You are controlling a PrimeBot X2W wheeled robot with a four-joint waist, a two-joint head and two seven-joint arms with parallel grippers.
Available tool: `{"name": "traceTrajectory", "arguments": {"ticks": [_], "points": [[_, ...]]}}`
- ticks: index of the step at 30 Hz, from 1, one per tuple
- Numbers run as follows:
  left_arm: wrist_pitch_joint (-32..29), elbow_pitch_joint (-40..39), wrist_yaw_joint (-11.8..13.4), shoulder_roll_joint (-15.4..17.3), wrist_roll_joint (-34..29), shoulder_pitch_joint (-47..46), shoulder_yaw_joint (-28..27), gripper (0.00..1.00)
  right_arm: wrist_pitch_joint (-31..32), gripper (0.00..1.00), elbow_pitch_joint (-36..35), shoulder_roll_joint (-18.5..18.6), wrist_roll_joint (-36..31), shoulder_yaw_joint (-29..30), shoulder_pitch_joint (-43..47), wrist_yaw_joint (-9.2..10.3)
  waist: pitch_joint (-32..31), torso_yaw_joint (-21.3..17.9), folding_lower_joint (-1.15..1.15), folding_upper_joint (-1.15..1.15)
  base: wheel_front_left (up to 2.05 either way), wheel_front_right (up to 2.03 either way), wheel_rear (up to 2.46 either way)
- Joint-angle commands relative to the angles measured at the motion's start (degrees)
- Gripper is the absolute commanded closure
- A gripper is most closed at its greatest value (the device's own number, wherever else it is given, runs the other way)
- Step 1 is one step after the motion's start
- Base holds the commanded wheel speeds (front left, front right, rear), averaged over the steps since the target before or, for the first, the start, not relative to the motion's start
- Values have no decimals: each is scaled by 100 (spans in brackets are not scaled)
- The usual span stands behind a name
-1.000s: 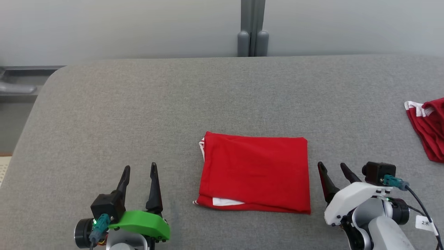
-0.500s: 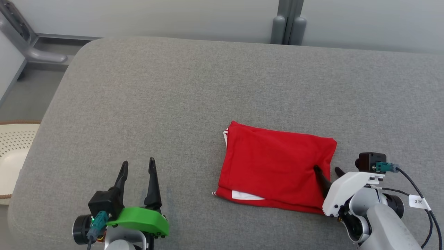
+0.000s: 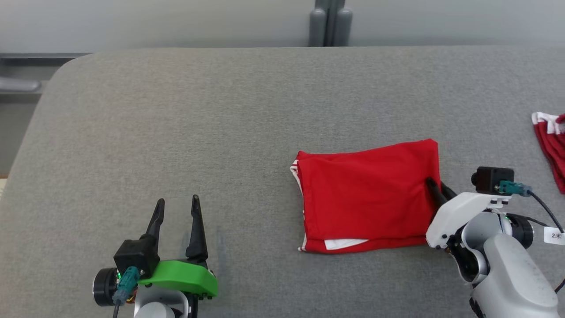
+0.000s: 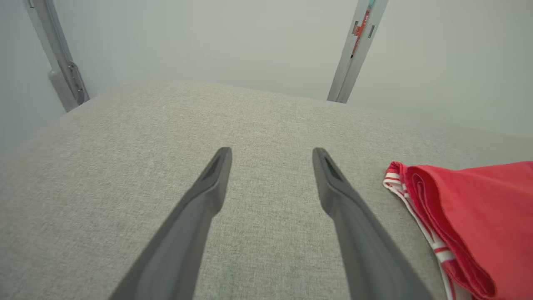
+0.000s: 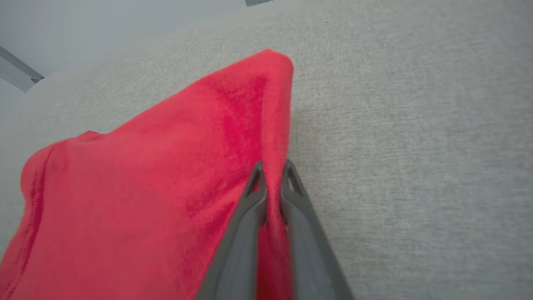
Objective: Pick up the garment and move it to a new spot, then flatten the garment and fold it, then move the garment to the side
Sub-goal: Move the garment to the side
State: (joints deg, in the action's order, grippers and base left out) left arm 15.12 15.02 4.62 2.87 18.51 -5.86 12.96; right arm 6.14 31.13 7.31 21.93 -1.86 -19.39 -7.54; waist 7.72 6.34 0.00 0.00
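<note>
The garment (image 3: pixel 368 196) is red with white trim, folded into a rectangle on the grey cushioned surface (image 3: pixel 198 128), right of centre. My right gripper (image 3: pixel 435 184) is shut on the garment's right edge. In the right wrist view the two fingers (image 5: pixel 272 175) pinch a ridge of the red cloth (image 5: pixel 145 187). My left gripper (image 3: pixel 176 207) stands open at the lower left, well left of the garment, with nothing between its fingers. In the left wrist view the open left gripper (image 4: pixel 270 156) hovers over bare fabric, with the garment's folded edge (image 4: pixel 466 216) at its right.
Another red and white cloth (image 3: pixel 551 145) lies at the right edge of the surface. Grey wall panels and a vertical post (image 3: pixel 329 22) stand behind the far edge. The surface's rounded left corner (image 3: pixel 57 84) drops off to the floor.
My right gripper reached onto the garment's right edge and shut on it. The garment now lies further right and turned slightly. The head camera has shifted. The left arm has stayed put.
</note>
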Motion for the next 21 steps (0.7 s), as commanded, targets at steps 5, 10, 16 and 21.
{"name": "traceTrajectory", "arguments": {"ticks": [5, 10, 16, 21], "points": [[-1, -93, -15, 36, -108, -142, -47, 0, -84, 100, -150, 313, -96, 189, -175, 11, 318, -1360, 0, 0, 0, 0, 0], [0, -118, -48, 103, -214, -233, -38, 0, -88, 100, -273, 460, -152, 263, -298, 10, 445, -2186, 0, 0, 0, 0, 0], [0, -94, -99, 143, -281, -277, 58, 0, -145, 100, -318, 464, -178, 267, -368, 10, 414, -2766, 0, 0, 0, 0, 0], [-6, -144, -80, 142, -273, -266, 99, 0, -163, 100, -342, 427, -198, 231, -407, 10, 397, -2883, 0, 0, 0, 0, 0]]}}
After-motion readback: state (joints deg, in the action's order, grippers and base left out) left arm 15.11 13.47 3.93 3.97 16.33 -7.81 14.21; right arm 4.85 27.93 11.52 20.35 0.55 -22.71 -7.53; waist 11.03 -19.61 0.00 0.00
